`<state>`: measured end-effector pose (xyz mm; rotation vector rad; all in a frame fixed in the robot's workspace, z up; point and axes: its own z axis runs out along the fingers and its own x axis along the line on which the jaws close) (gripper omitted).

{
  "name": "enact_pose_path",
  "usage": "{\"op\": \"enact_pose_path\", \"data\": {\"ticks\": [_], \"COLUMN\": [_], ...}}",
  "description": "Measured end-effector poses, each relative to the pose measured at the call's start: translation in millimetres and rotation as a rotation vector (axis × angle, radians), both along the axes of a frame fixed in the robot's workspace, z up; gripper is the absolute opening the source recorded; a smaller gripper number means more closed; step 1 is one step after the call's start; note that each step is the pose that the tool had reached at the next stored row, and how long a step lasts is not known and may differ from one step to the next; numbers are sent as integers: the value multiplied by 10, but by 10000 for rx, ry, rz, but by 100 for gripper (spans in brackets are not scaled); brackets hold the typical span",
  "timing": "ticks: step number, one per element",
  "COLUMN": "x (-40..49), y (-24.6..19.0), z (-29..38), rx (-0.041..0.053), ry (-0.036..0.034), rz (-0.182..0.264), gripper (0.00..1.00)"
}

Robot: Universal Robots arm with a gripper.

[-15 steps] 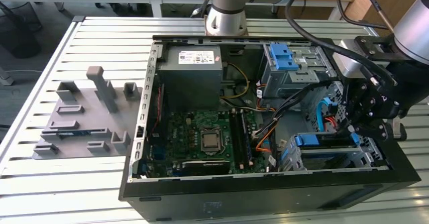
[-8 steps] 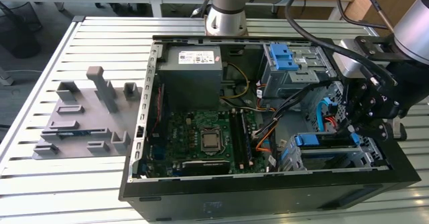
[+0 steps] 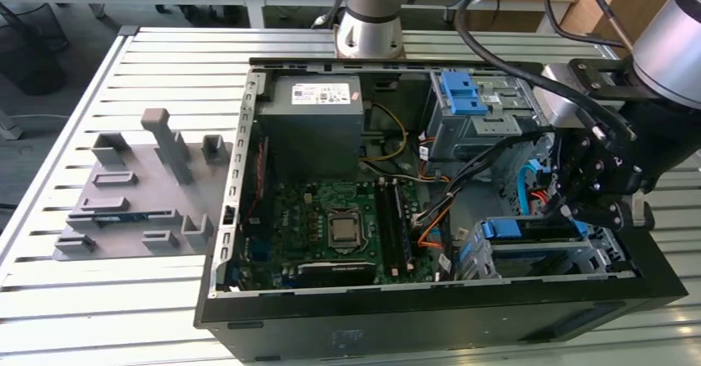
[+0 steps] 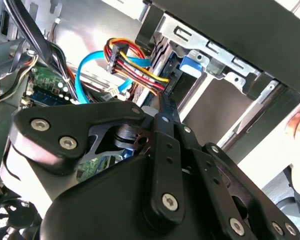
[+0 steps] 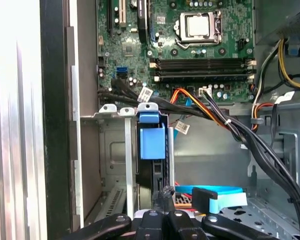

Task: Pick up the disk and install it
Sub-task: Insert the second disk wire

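Black gripper [image 3: 592, 206] hangs inside the case [image 3: 328, 333] beside the drive cage [image 3: 597, 255]; whether its jaws are parted or closed I cannot tell. Disk [image 5: 152, 145] stands upright in the cage.

1 PC case [image 3: 438, 321], 1 gripper [image 3: 586, 210], 2 blue-latched drive cages [image 3: 482, 107].

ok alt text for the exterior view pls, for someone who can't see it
A robot arm's gripper reaches down into an open computer case at the exterior view's right, just above a metal drive cage holding a blue-framed disk. The motherboard lies exposed mid-case, and a grey plastic fixture sits on the slatted table to the left.
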<state>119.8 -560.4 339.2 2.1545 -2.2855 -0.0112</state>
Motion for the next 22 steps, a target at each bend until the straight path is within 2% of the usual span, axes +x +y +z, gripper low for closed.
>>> {"op": "enact_pose_path", "data": {"ticks": [2,7,9,16,22], "x": [-1,-2,-9,-162,-178], "y": [1,1,0,0,4], "z": [8,108,124,134,248], "rx": [-3,0,2,35,39], "ry": [0,0,-1,-13,-13], "rz": [1,0,-2,0,4], "gripper": [11,11,11,11,11]}}
